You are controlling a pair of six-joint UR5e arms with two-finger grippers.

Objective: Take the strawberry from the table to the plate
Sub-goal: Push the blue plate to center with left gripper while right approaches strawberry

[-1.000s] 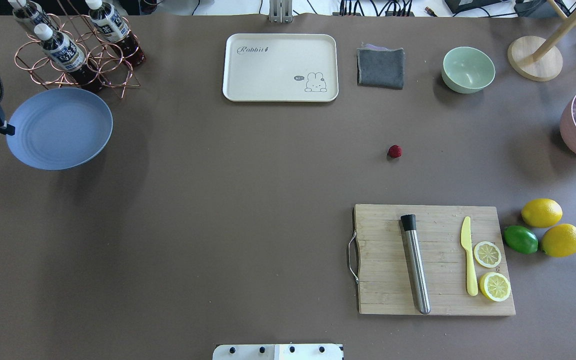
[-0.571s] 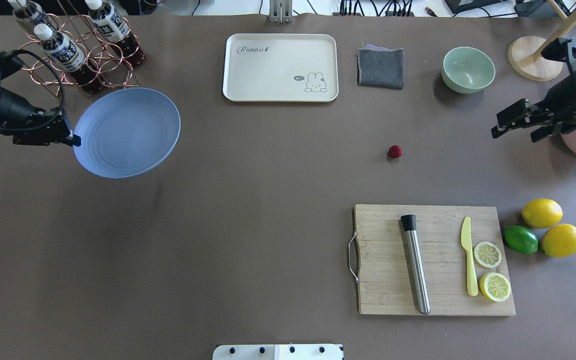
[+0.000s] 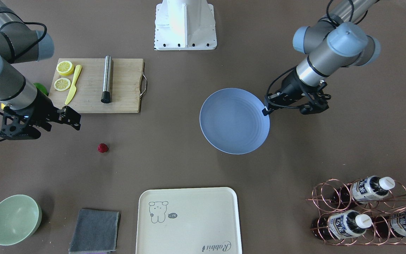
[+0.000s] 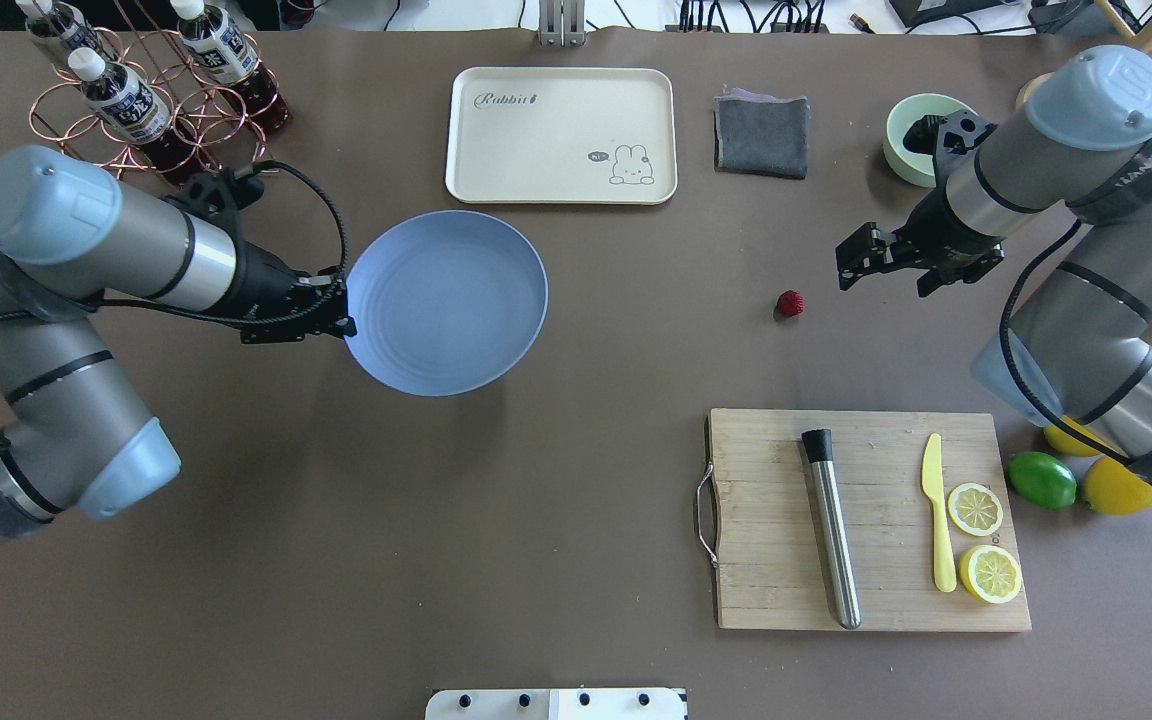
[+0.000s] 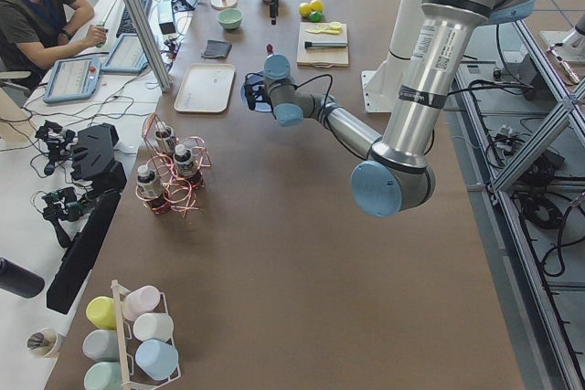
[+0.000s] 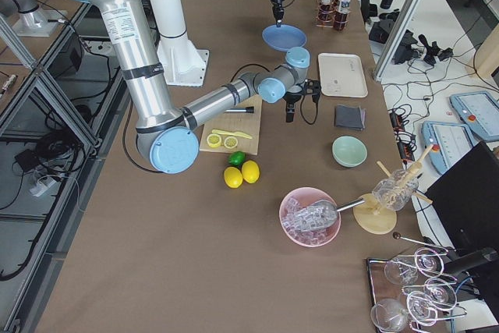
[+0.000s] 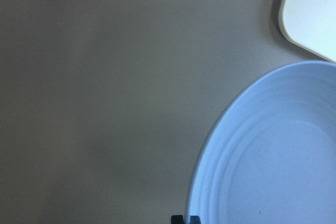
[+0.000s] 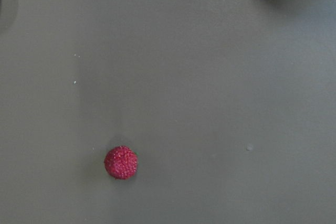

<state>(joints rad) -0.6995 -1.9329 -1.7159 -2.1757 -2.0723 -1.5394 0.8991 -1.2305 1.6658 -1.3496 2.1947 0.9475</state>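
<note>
The left arm reaches in over the table with its elbow bent and its wrist pointing down at a slant. The left gripper (image 4: 344, 325) is pinched tight on the rim of the plate (image 4: 446, 300). The right arm curls inward, wrist also pointing down, and the right gripper (image 4: 886, 262) hangs above the surface with its jaws spread.

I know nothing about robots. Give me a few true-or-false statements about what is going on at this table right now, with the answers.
1. The left gripper holds the blue plate by its rim. True.
2. The strawberry lies on the blue plate. False: it lies on the table, well apart from the blue plate.
3. The right gripper grips the strawberry. False: its fingers are open and hold nothing, close beside the strawberry.
4. Two lemon halves lie on the cutting board beside a yellow knife. True.
</note>
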